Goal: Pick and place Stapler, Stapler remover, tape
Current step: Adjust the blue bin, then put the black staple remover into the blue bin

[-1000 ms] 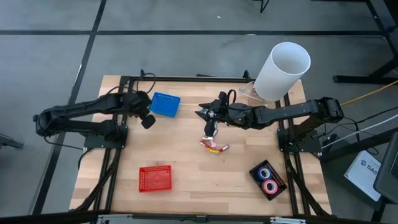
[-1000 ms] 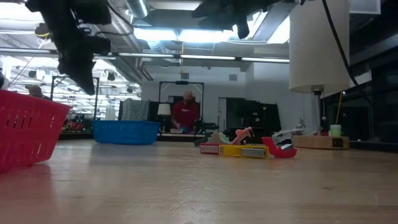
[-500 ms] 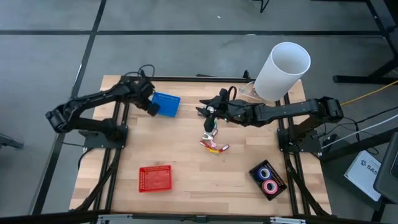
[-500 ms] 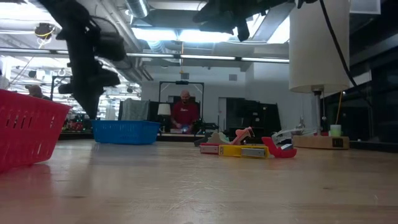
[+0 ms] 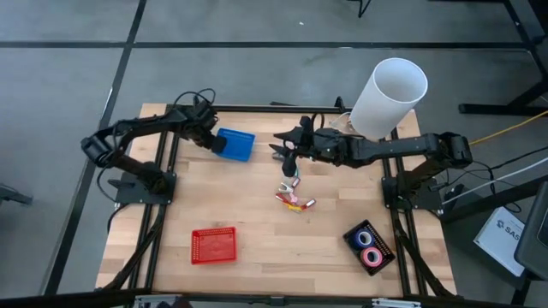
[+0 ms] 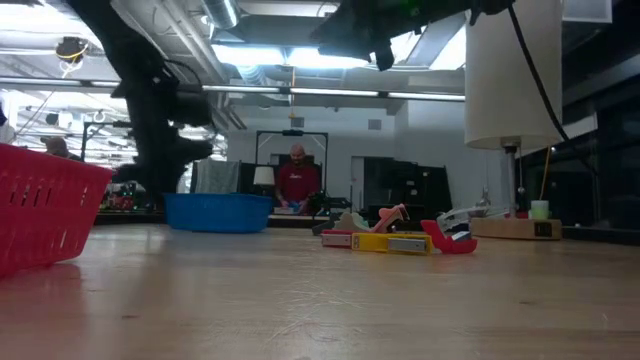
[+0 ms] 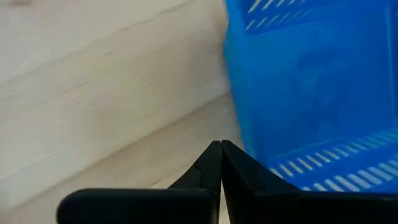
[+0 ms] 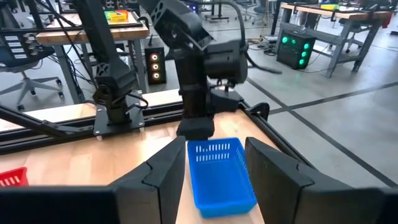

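Observation:
My left gripper [image 5: 219, 145] is shut and low at the left wall of the blue basket [image 5: 237, 145], which stands on the table at the far left. High over the table's middle, my right gripper [image 8: 217, 177] is open with nothing between its fingers; it points at the basket. Below and nearer lies the yellow and red stapler [image 5: 295, 203] among small pink and red pieces. The silvery stapler remover [image 6: 458, 216] shows beside them. Blue and pink tape rolls [image 5: 370, 247] sit in a black tray at the near right. My left gripper comes steeply from above, and the outer side of one shut finger [image 7: 229, 163] lies against the basket's left wall [image 7: 249, 146], low down near the table. The basket stays flat on the wood. The exact spot of touch is hidden by the finger.
A red basket [image 5: 213, 245] stands at the near left. A tall white lampshade [image 5: 390, 96] rises over the far right corner. The bare wood between the two baskets and along the near edge is free room. A person stands far behind the table.
My left gripper has swung toward the far edge and the right and has come down to the blue basket's left wall, its wrist rolling on the way. The basket has slid a little toward the table's right, staying flat.

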Robot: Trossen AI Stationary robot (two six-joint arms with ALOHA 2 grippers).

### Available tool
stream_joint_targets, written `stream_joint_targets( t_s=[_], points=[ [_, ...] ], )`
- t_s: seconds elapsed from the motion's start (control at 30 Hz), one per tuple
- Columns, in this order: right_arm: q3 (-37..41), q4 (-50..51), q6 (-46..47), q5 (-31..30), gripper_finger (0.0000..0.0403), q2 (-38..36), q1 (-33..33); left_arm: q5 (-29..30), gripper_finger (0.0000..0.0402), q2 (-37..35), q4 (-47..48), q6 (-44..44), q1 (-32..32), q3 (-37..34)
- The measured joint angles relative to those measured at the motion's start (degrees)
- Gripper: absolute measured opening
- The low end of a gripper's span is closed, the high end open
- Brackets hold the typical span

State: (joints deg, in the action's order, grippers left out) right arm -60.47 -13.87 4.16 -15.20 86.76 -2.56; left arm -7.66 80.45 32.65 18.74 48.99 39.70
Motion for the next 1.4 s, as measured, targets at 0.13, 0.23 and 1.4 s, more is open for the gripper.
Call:
stream_joint_targets(
  t_s=[0.13, 0.23, 1.4],
  points=[
    [-0.01, 0.0, 0.01, 0.32, 0.0169, 0.0, -1.21, -5.49, 0.0003, 2.63, -6.91, 0.07, -1.16, 0.0],
    [0.0, 0.0, 0.03, 0.43, 0.0169, 0.0, -1.86, -10.43, 0.0002, 3.3, -12.48, 0.79, -2.08, 0.0],
    [-0.01, 0.0, 9.51, 2.8, 0.0169, -0.02, -6.69, -19.65, 0.0005, -32.24, -77.62, -1.68, 1.68, -26.15]
  ],
)
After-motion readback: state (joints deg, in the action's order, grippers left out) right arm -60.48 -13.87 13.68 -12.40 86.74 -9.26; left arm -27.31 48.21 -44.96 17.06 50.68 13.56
